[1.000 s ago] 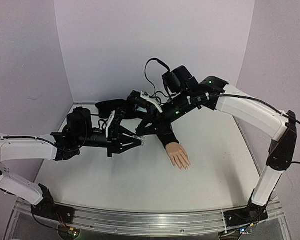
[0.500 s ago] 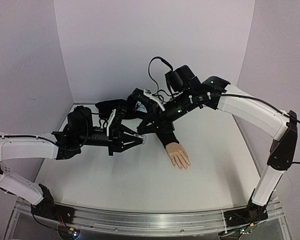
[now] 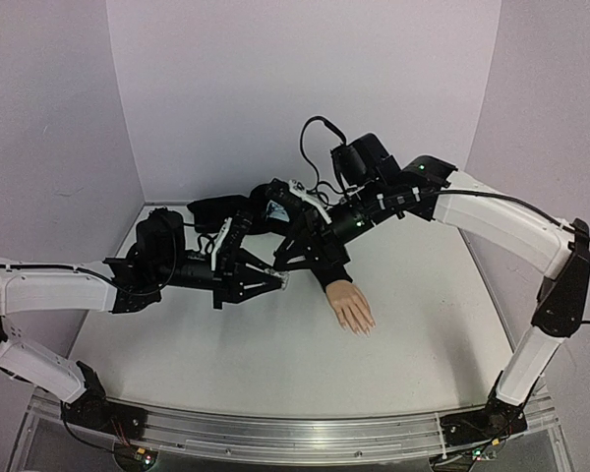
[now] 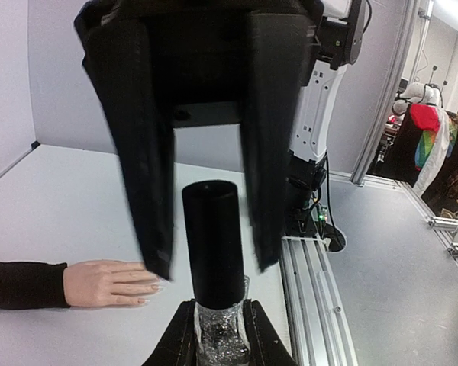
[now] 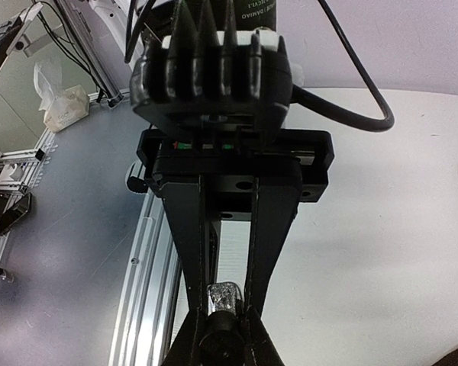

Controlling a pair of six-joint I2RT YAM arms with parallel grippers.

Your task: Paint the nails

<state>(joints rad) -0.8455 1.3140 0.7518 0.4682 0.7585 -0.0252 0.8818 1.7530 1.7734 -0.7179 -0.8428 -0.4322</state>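
Note:
A small clear glitter bottle (image 4: 217,339) with a tall black cap (image 4: 214,244) is held above the table, my left gripper (image 4: 217,313) shut on its glass body. My right gripper (image 4: 211,267) straddles the cap, its blurred fingers (image 4: 149,191) showing a thin gap on each side. In the right wrist view the cap (image 5: 221,345) sits between my right gripper (image 5: 223,320), the bottle (image 5: 221,296) beyond it. The mannequin hand (image 3: 352,307) with black sleeve (image 3: 326,267) lies palm down; its pale nails (image 4: 156,287) point toward the rail. Both grippers (image 3: 278,270) meet left of it.
An aluminium rail (image 3: 275,433) runs along the near table edge, also seen beside the bottle as a rail (image 4: 313,305). The right arm's white base post (image 4: 314,114) stands at the near rail. Purple walls (image 3: 59,118) enclose the table on three sides.
My right arm's wrist and elbow have shifted right and slightly to the front while its fingertips stayed over the bottle cap. The left arm, the bottle and the mannequin hand have barely moved.

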